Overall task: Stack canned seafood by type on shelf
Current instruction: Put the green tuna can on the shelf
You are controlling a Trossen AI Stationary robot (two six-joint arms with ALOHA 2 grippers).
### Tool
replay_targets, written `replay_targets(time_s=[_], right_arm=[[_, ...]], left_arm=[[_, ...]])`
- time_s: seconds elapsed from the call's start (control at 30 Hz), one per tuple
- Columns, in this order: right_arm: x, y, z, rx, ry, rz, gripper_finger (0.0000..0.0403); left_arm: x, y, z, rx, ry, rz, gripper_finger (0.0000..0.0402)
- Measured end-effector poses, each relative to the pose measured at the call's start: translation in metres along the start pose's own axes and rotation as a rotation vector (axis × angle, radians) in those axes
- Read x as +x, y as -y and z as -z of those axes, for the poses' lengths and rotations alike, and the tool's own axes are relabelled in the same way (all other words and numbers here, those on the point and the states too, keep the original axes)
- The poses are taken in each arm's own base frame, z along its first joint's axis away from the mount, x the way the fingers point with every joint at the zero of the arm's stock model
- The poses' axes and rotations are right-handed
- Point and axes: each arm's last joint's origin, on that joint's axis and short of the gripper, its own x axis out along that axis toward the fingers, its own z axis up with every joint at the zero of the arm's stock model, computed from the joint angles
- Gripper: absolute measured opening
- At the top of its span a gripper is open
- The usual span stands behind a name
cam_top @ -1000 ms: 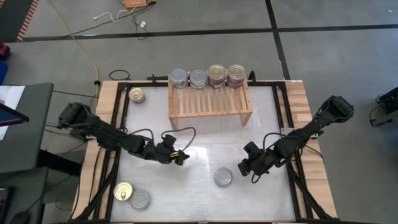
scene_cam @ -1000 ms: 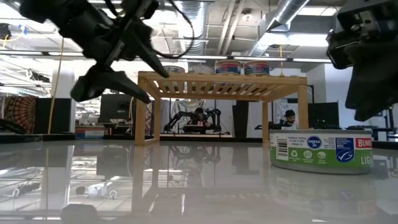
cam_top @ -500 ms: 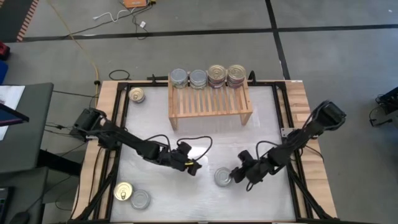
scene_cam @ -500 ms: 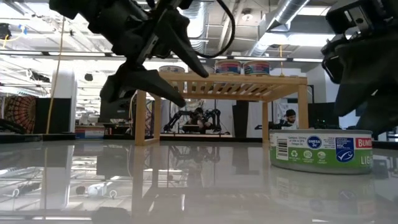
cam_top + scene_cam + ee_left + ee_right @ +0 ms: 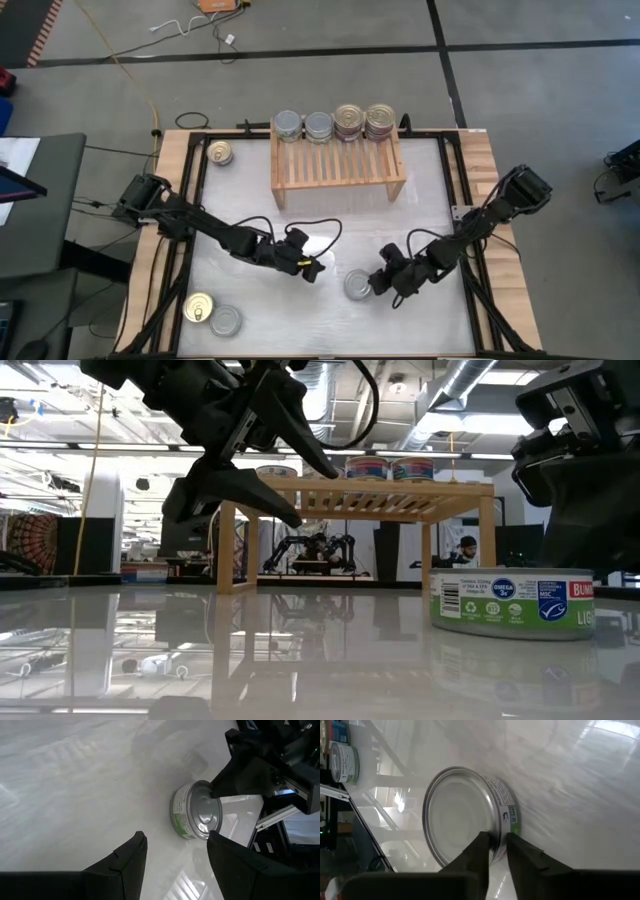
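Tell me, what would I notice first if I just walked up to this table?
You would likely spot the right gripper pinching the rim of a silver-topped can near the table's front middle, with the left gripper hovering open just beside it. Next, the wooden shelf at the back, with four stacks of cans lined up along its far edge.

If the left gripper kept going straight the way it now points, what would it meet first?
Probably the silver-topped can lying ahead of the left gripper on the white table; the right gripper already pinches that can's far rim. Depth between them is unclear.
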Motion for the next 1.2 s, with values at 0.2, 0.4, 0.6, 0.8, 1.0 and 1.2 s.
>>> replay_targets(time_s=[0.2,0.4,0.6,0.8,1.0,1.2], right_arm=[[0.000,0.000,0.000,-0.003,0.000,0.000,0.0061],[0.000,0.000,-0.001,-0.016,0.002,0.000,0.0058],[0.001,0.000,-0.003,-0.012,0.008,0.001,0.0058],[0.001,0.000,-0.004,-0.013,0.032,0.002,0.0058],[0.001,0.000,-0.007,-0.008,0.087,-0.001,0.0058],[0.003,-0.003,-0.014,-0.029,0.104,-0.014,0.0058]], left_arm=[[0.000,0.000,0.000,-0.023,-0.009,0.003,0.0196],[0.008,-0.002,0.003,-0.057,-0.007,0.018,0.0197],[0.032,-0.004,0.012,-0.106,-0.012,0.117,0.0197],[0.036,-0.004,0.014,-0.158,-0.017,0.128,0.0197],[0.043,-0.009,0.016,-0.198,-0.012,0.118,0.0197],[0.072,-0.014,0.024,-0.263,-0.103,0.079,0.0196]])
